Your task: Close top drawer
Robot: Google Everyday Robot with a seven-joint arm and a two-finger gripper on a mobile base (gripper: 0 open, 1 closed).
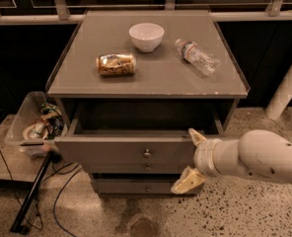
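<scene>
The top drawer (111,151) front is matt grey painted wood, its knob (147,153) shiny metal; the tabletop (161,80) is the same dull, smooth grey; the bowl (146,36) is glossy white; the can (116,64) is shiny metal; the bottle (198,57) is clear crinkled plastic; the gripper (192,159), at the drawer front's right end, spreads matt tan fingers (188,181) from a smooth white arm (264,157); the floor (235,214) is speckled stone.
</scene>
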